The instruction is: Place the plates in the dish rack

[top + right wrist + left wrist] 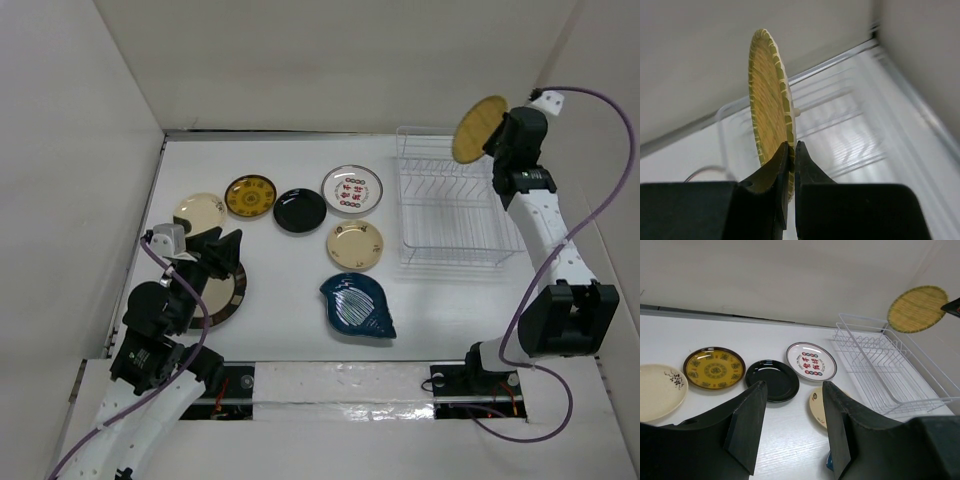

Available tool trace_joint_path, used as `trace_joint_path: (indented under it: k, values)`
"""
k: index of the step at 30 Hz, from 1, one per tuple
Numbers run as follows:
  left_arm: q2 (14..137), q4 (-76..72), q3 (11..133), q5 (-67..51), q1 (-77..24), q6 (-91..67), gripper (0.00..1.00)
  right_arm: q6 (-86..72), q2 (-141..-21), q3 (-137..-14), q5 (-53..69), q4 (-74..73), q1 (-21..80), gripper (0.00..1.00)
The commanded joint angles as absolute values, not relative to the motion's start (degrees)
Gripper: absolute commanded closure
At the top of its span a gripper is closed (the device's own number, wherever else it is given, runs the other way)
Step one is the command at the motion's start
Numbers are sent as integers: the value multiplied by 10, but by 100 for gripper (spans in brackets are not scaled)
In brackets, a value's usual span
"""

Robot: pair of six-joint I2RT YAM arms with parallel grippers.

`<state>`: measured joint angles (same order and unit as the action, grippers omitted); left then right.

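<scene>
Right gripper (792,150): jaws closed hard on a narrow strip of the rim of the woven yellow plate (771,100), which is carried on edge and near upright. In the overhead view this plate is in the upper right of the frame, above the far end of the dish rack (452,250) and clear of the wires. No plate is seen standing in the rack. Step in hand, by judgement: lowering this plate into a slot. Recommended practice is to set the plate's face square across the rows of tines, so the rim drops between two neighbouring tines and not onto a tip. Descend straight and slowly, and let go only once the rim bears on the base wires. With so small a grip, a knock against a wire could twist the plate in the jaws. Alignment with a slot cannot be confirmed from these views. Left gripper (794,390): at lower left overhead, partly open, holding nothing, above the large dark-rimmed plate (225,295). Other dishes, among them the black plate (300,210) and the blue leaf-shaped plate (358,305), lie flat on the table (290,150).
</scene>
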<state>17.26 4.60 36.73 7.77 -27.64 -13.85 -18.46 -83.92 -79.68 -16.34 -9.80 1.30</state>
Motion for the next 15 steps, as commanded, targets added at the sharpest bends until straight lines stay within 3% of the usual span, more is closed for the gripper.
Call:
trace_joint_path:
  k: [1, 7, 15]
  values:
    - [163, 33, 367, 57, -278, -145, 54, -125, -817, -799, -313, -21, -22, 100]
    - [149, 33, 365, 51, -278, -146, 53, -7, -838, -806, -359, 29, -58, 100]
    - [146, 35, 364, 56, -278, -147, 52, 109, -896, -829, -302, 33, -69, 100]
